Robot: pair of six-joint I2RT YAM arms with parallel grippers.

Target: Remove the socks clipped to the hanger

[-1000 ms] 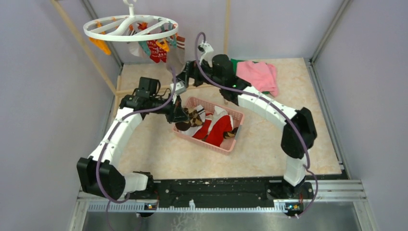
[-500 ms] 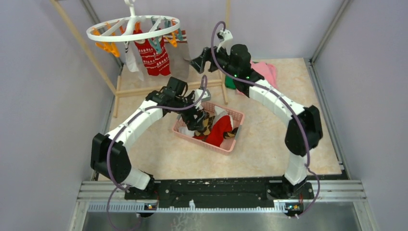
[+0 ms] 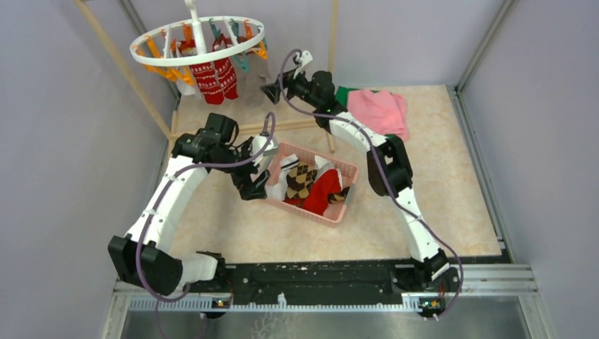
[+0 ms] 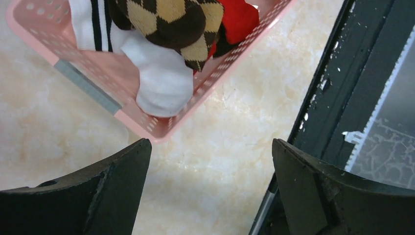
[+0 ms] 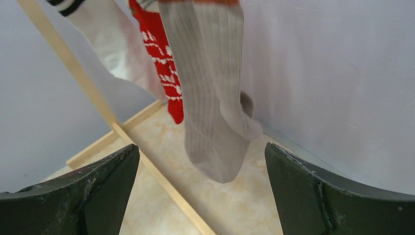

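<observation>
The right gripper, jaws wide and empty, is pointed at a grey sock clipped to the hanger at far left; it is best pinched mid-leg and drawn straight down. The left gripper, also spread empty, is held beside the basket, in which argyle, white and red socks are piled.

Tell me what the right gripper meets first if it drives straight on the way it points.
Probably the grey ribbed sock: it hangs centred ahead of the open right gripper in the wrist view. The gap to it is unclear.
</observation>
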